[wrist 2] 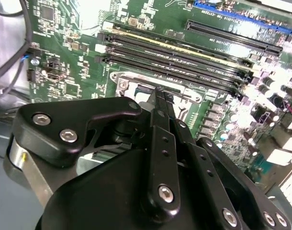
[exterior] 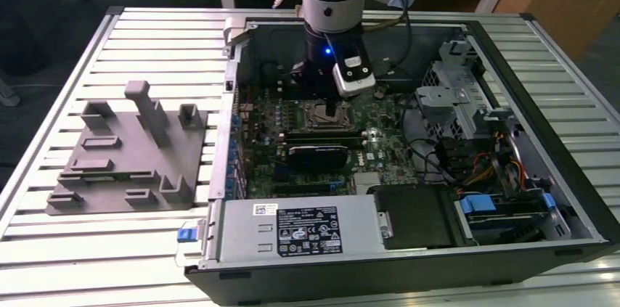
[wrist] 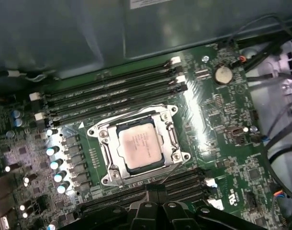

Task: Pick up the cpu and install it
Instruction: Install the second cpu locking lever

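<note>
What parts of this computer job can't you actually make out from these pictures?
- Exterior view: the socket is partly hidden behind the arm, and the pincer's tips cannot be made out there.
- Second wrist view: the pincer body covers most of the socket, so the cpu cannot be seen.
- First wrist view: the cpu sits in the socket, but its print is too blurred to read; the pincer is cut off by the edge.

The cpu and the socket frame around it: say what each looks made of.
The cpu: its top looks like matte pale metal, flat, with a dull even sheen and faint print. The socket frame: apparently bright bare metal, likely steel, given its shiny highlights, stamped edges and corner screws.
</note>
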`<state>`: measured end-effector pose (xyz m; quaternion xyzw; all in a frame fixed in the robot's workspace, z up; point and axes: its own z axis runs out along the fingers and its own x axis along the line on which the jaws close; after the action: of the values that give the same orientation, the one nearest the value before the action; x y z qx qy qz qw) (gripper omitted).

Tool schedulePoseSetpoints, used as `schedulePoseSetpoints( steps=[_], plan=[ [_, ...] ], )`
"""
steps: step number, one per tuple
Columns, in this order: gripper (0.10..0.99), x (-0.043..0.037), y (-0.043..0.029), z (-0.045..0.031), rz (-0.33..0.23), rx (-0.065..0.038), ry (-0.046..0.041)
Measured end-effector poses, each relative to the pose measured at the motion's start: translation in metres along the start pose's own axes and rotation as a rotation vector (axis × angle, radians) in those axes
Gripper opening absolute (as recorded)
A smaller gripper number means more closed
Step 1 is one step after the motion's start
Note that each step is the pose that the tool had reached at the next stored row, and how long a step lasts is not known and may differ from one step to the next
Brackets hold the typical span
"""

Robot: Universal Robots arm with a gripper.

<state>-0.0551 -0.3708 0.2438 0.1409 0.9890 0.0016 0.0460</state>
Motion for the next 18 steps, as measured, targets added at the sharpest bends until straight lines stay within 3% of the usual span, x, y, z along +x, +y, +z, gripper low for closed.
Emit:
schedulePoseSetpoints(
  steps=[7,18],
  plan=[
    [0.106,-0.0007,-0.0047,0.0070,-0.039,0.001,0.0164],
    [0.106,-0.0018,-0.0094,0.0095,-0.065,0.000,0.0181]
  ],
)
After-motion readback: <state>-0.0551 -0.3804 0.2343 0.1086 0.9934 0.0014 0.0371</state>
